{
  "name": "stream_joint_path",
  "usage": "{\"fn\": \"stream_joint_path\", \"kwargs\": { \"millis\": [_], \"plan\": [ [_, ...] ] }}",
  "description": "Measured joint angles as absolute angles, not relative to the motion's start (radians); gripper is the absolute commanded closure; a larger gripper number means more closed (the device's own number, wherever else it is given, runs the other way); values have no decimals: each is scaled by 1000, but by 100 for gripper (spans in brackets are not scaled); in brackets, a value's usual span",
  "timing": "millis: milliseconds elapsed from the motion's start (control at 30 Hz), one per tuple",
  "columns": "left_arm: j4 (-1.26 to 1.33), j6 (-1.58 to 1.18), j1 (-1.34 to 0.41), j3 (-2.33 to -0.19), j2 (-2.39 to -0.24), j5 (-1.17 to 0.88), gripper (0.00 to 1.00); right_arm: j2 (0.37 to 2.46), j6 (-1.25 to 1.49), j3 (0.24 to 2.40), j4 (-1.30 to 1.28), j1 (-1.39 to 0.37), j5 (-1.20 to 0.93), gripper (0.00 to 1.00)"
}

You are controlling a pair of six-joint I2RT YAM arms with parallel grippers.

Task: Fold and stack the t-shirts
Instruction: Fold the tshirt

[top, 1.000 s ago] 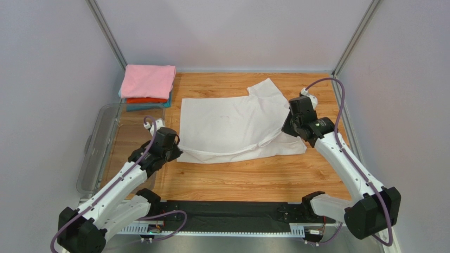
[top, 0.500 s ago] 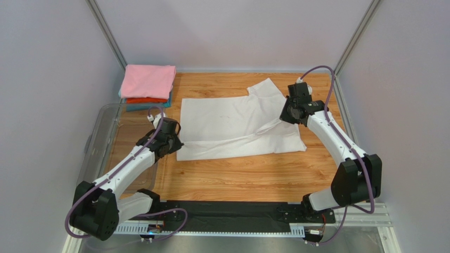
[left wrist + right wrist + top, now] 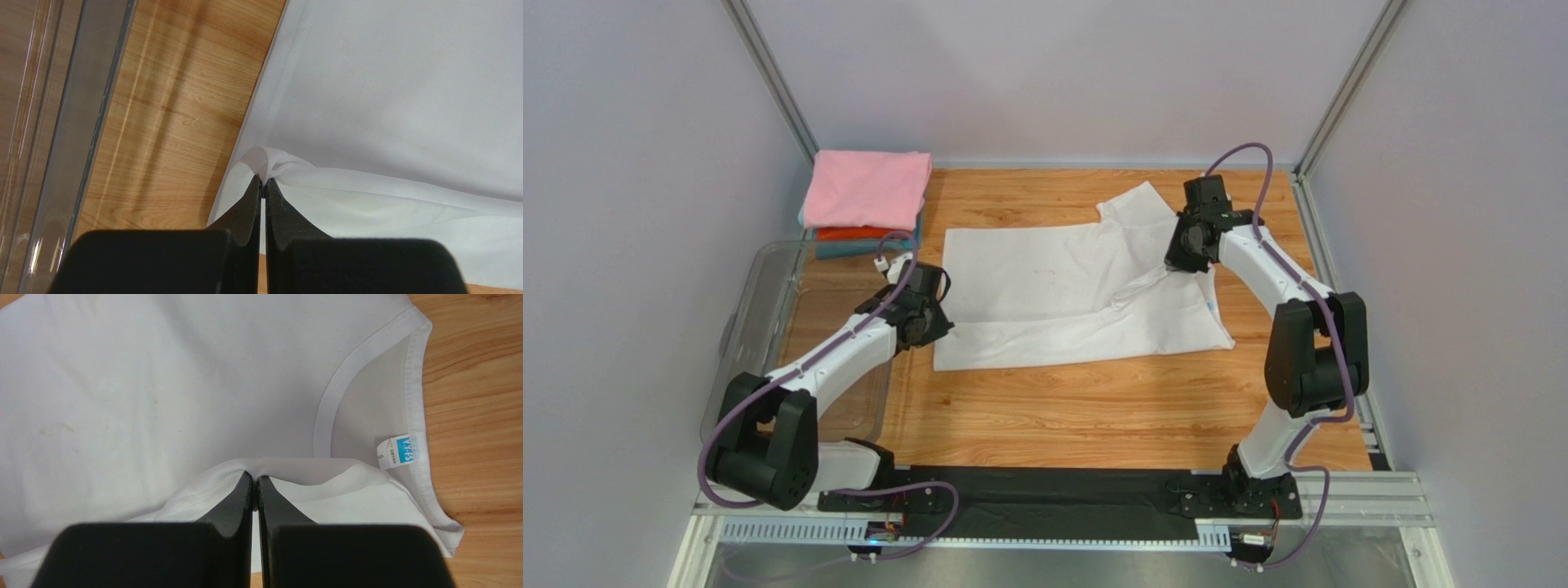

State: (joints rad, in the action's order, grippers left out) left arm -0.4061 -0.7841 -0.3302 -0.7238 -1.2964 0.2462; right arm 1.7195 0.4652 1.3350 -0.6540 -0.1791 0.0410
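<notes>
A plain white t-shirt [image 3: 1063, 276] lies spread across the middle of the wooden table, its near long edge doubled over toward the far side. My left gripper [image 3: 264, 179] is shut on a pinch of the shirt's left near edge [image 3: 270, 165], seen from above at the left gripper [image 3: 932, 321]. My right gripper [image 3: 254, 475] is shut on the folded edge close to the collar and its light-blue neck label [image 3: 402, 451], seen from above at the right gripper [image 3: 1176, 260]. A stack of folded t-shirts, pink [image 3: 868, 188] over orange-red [image 3: 863, 233] and teal [image 3: 844, 250], sits at the back left.
A clear plastic bin [image 3: 760, 321] [image 3: 80, 122] stands along the table's left side, its wall close to my left gripper. Grey enclosure walls and metal posts ring the table. Bare wood [image 3: 1100, 404] lies between the shirt and the arm bases.
Both grippers have moved toward the far side, carrying the shirt's near edge over its body. The arms have stretched out further from their bases.
</notes>
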Motion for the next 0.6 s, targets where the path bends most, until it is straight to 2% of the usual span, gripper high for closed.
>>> {"fn": "stream_joint_path", "kwargs": {
  "millis": [33, 67, 100, 133, 200, 233, 267, 300, 400, 433, 500, 600],
  "plan": [
    [-405, -781, -330, -728, -1306, 248, 98, 1738, 461, 1345, -651, -176, 34, 96],
    [-403, -778, -329, -731, -1314, 249, 91, 1760, 459, 1359, -651, -173, 24, 91],
    [-401, -772, -329, -735, -1319, 249, 68, 1776, 456, 1370, -649, -171, 16, 84],
    [-399, -759, -328, -740, -1323, 249, 61, 1794, 453, 1383, -649, -168, 7, 64],
    [-397, -743, -326, -750, -1324, 245, 38, 1821, 448, 1406, -648, -164, -4, 42],
    [-393, -736, -325, -756, -1323, 241, 36, 1826, 442, 1412, -648, -163, -9, 0],
    [-388, -733, -325, -762, -1322, 237, 35, 1827, 441, 1415, -649, -162, -13, 0],
    [-382, -730, -325, -767, -1319, 231, 25, 1826, 434, 1416, -649, -162, -15, 0],
    [-376, -718, -325, -775, -1295, 208, 22, 1818, 432, 1421, -650, -162, -25, 0],
    [-375, -713, -326, -778, -1283, 197, 11, 1811, 432, 1421, -653, -162, -30, 0],
    [-371, -703, -325, -783, -1265, 167, 2, 1784, 432, 1414, -653, -162, -38, 0],
    [-366, -690, -326, -796, -1241, 115, 0, 1702, 434, 1373, -648, -162, -48, 0]
  ]
}}
